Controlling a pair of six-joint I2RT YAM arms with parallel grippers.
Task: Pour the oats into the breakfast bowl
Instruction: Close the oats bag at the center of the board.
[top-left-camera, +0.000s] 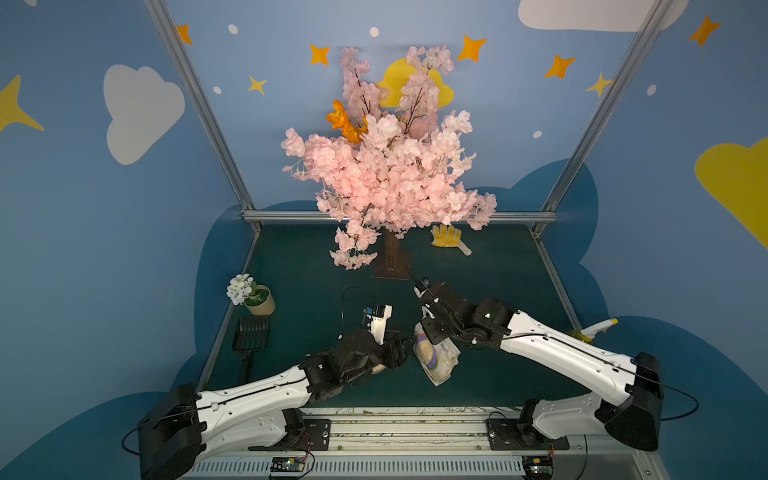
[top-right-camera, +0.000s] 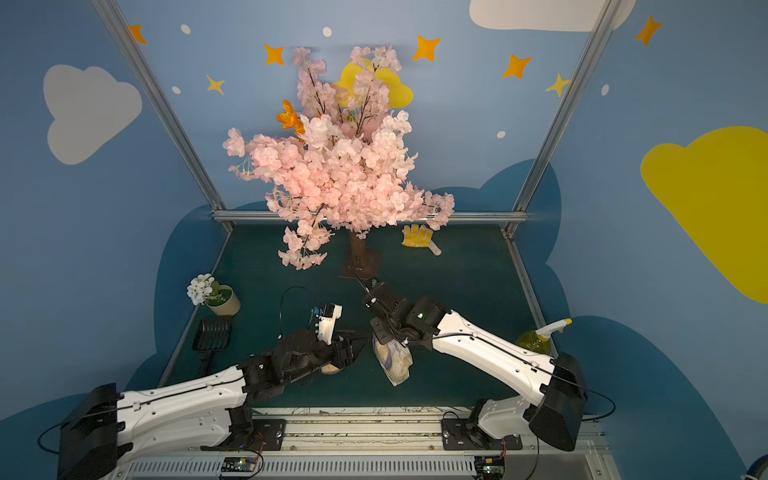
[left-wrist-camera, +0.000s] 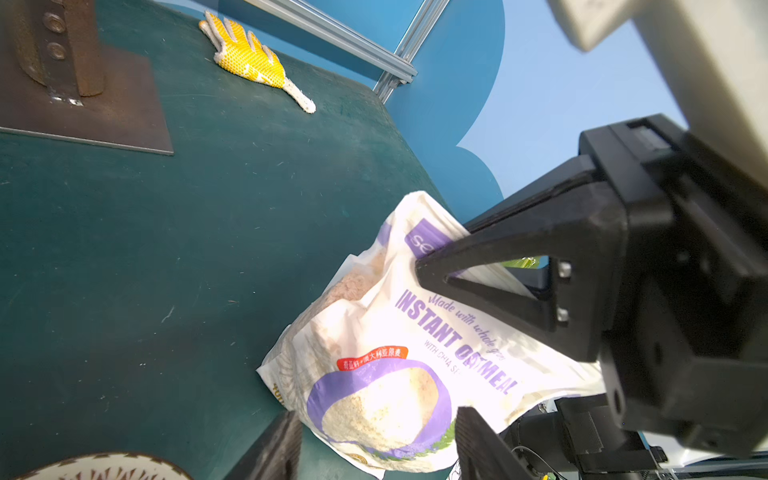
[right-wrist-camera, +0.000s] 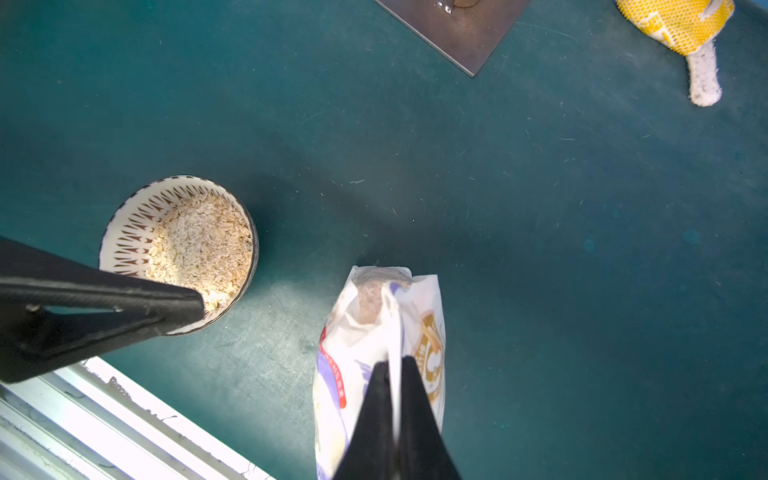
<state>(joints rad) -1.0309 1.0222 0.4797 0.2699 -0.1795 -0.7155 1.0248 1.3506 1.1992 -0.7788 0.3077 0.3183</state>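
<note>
Item 1: your right gripper (right-wrist-camera: 392, 370) is pinching an edge of the oats bag (right-wrist-camera: 365, 324), which is hanging just beside the breakfast bowl (right-wrist-camera: 124, 220).
Item 2: the bowl is sitting on the green table (right-wrist-camera: 540, 249), holding flakes (right-wrist-camera: 199, 245).
Item 3: your left gripper (left-wrist-camera: 376, 415) is hovering over the bowl, jaws standing apart, gripping nothing.

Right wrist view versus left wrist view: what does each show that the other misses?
Only the right wrist view: loose oats inside the breakfast bowl. Only the left wrist view: the oats bag face-on, lettered instant oatmeal. Both: the bag pinched in the shut right gripper, the yellow glove, the brown base plate, and the bowl, though the left wrist catches just its rim.
</note>
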